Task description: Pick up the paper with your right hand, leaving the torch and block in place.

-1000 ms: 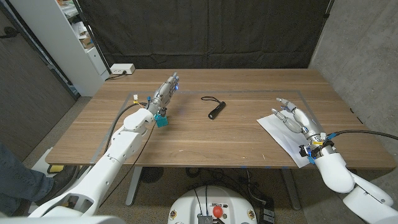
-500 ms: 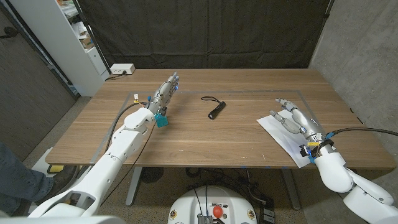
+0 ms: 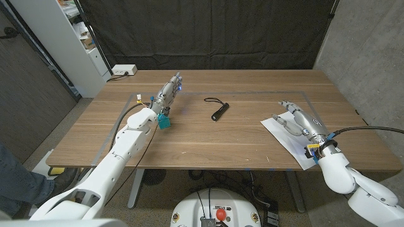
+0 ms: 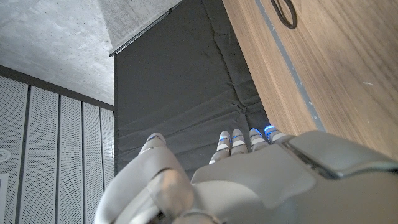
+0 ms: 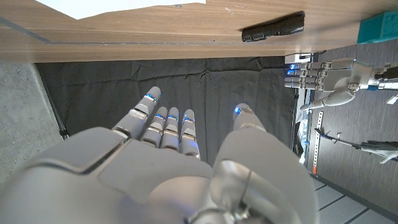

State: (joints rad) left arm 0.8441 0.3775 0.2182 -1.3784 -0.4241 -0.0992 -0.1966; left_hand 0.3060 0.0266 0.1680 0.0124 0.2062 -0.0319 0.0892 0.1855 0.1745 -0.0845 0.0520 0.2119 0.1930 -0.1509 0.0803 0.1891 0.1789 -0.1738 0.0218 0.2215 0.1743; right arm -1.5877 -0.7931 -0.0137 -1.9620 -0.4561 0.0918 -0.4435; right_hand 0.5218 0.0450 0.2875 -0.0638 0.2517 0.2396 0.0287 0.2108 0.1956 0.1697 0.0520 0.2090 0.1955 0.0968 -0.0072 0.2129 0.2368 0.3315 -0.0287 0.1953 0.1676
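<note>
A white sheet of paper (image 3: 284,137) lies at the table's right front, one corner past the table edge. My right hand (image 3: 299,119) is over the paper's far part, fingers stretched out and holding nothing; it does not touch the sheet. In the right wrist view that hand (image 5: 180,162) shows spread fingers, with the paper (image 5: 124,5), the black torch (image 5: 273,27) and the teal block (image 5: 377,28) beyond. The torch (image 3: 219,113) lies mid-table with its lanyard. The block (image 3: 165,122) sits by my left wrist. My left hand (image 3: 167,93) reaches out, fingers straight and empty.
A thin taped outline (image 3: 297,94) marks a rectangle on the wooden table (image 3: 208,142). A white power strip (image 3: 124,70) sits at the far left corner, by a white shelf (image 3: 76,38). A person's leg (image 3: 16,183) shows at the lower left.
My right hand has shifted slightly over the paper and its fingers have drawn a little closer together. The left hand, torch and block have stayed where they were.
</note>
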